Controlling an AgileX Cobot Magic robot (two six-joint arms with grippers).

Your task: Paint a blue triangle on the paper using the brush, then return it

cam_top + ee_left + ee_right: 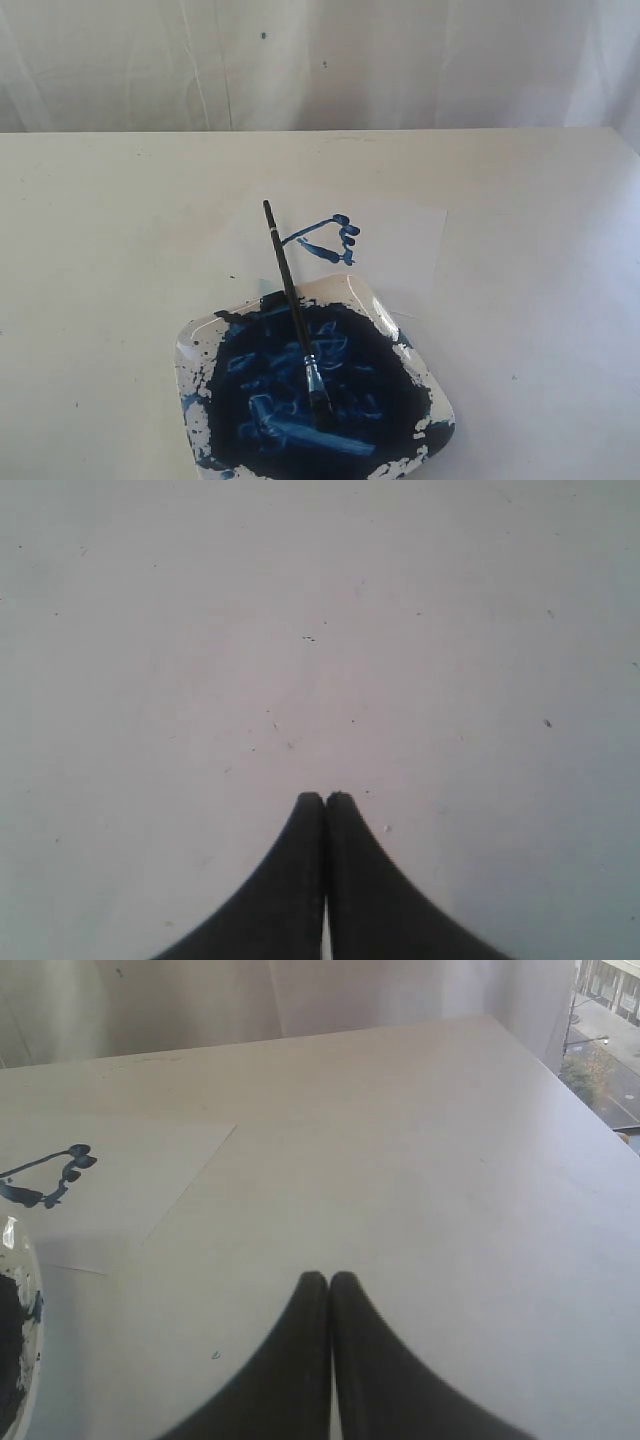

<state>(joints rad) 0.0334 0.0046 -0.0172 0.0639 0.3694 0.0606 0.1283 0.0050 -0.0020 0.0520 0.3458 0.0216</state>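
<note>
Closest to us on the table sits the dish, flooded with dark blue paint. We see the brush lying in it, bristles sunk in the paint and the handle propped over the far rim, its end pointing out over the paper. Just beyond, on the paper, is the triangle, a rough blue outline, blobby at one corner. By our reading the job looks finished: the shape is drawn and the brush rests in the dish.

Neither arm shows in the exterior view. We find the left gripper clenched on nothing above bare table. The right gripper is likewise clenched and empty, off to the side of the paper.

What worries us is the brush's perch. It leans on a paint-smeared rim, so a nudge from an arm or a jolt to the table could roll it off and drag paint across the sheet or smear the strokes.

The table is off-white, matt and lightly speckled. Behind it hangs a pale curtain. Past the table's corner in the right wrist view, a window shows a street.
</note>
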